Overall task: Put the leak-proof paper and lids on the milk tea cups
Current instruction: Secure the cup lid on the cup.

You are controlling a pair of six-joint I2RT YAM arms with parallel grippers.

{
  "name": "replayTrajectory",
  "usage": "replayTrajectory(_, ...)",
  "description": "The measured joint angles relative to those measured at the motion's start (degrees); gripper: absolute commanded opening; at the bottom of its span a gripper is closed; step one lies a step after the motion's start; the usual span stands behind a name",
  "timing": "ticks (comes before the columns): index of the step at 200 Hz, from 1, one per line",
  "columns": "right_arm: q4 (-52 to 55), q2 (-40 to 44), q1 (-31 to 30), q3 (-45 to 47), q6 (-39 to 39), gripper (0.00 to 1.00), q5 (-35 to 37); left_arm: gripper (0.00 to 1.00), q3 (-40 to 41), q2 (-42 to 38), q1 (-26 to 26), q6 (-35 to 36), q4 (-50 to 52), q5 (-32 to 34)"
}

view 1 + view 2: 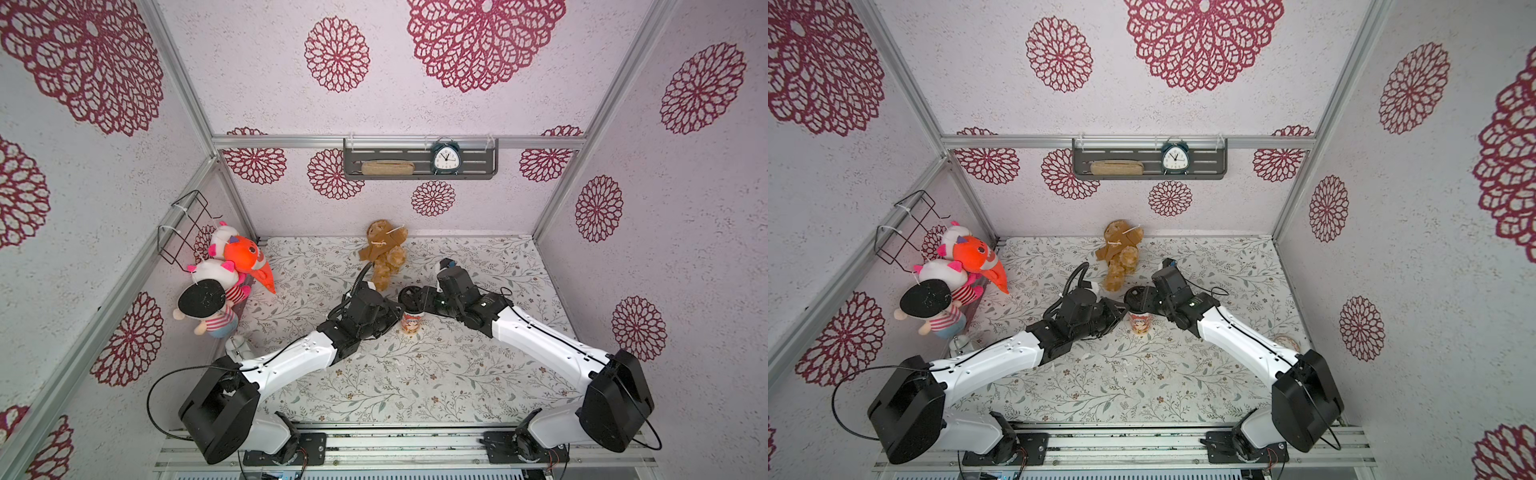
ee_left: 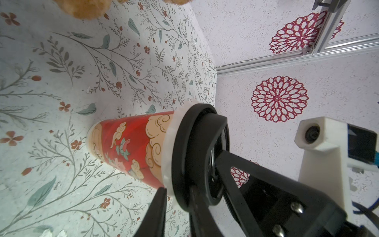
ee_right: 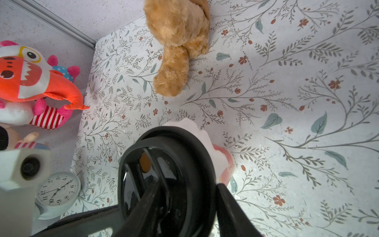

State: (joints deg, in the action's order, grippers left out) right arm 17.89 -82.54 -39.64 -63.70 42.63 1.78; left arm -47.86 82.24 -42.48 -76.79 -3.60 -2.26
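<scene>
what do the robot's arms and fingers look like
The left arm and right arm have white shells, black joints and thin black cables. The fingers are slim, black and tapered, behind a white camera mount.

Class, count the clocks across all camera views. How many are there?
2. One dark alarm clock stands on the back-wall shelf; one white clock stands on the table beside the plush toys, seen clearly only in the right wrist view. Others might be hidden.

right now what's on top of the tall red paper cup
Thin whitish film sheet over the rim, black round plastic lid on it, held by the right gripper. Inside the cup is hidden.
</scene>
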Motion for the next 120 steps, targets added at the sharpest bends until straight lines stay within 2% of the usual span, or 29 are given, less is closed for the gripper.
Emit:
replayTrajectory(56,0.0,0.0,0.0,0.0,-0.1,0.46,0.0,0.24,3.4,-0.2,1.3,-0.6,-5.4,-1.9)
replayTrajectory(75,0.0,0.0,0.0,0.0,-0.1,0.46,-0.1,0.27,4.0,-0.2,2.0,-0.2,-6.7,-3.3)
replayTrajectory(98,-0.1,0.0,0.1,0.0,-0.1,0.46,-0.1,0.39,2.2,-0.1,3.2,2.0,-3.7,-5.0)
replayTrajectory(120,-0.4,-0.1,0.4,0.0,0.0,0.46,0.1,0.53,-4.2,1.4,4.6,6.5,5.4,-5.3)
